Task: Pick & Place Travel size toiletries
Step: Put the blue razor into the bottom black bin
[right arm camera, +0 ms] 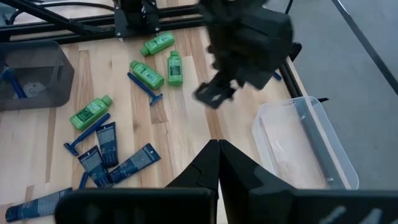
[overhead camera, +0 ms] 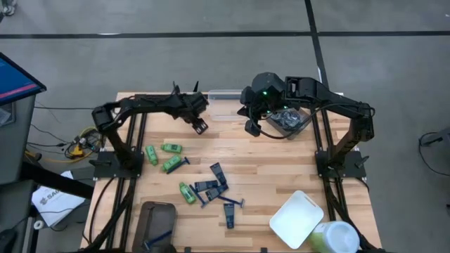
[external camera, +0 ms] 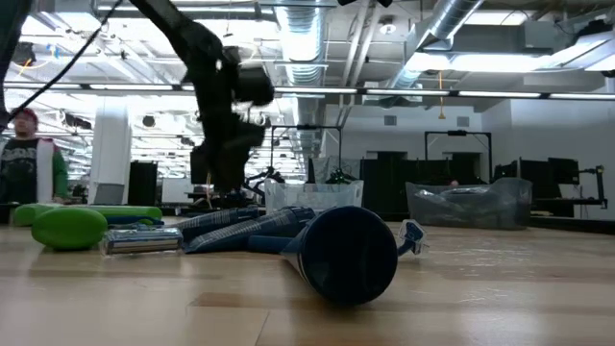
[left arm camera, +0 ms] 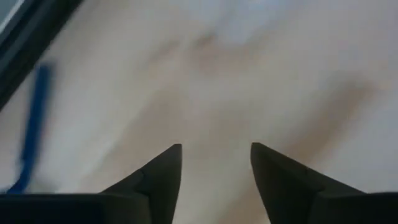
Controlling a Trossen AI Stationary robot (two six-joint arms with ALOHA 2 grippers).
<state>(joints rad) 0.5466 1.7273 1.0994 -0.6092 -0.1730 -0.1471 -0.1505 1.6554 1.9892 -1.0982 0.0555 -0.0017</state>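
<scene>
**A:** How far along is the sorting of the travel toiletries?

**B:** Early, by my reading. Most items lie loose on the pale wooden desk (overhead camera: 281, 151): four bright green mini bottles (overhead camera: 172, 147), a cluster of flat dark navy tubes (overhead camera: 211, 186) and thin blue razors (overhead camera: 233, 202), all in the desk's middle.

**A:** Is anything put away?

**B:** One blue razor (overhead camera: 160, 239) lies in the grey-brown tub (overhead camera: 156, 211) at the near edge. The clear plastic tub (right arm camera: 311, 146) at the far edge looks empty. The other clear tub (overhead camera: 292, 119), under the right arm, holds something I cannot make out.

**A:** And the arms?

**B:** The left end effector (overhead camera: 200, 126) hangs above bare wood near the far edge, fingers spread, carrying nothing. The right end effector (right arm camera: 217, 149) is raised over the desk, fingers pressed together and empty.
</scene>
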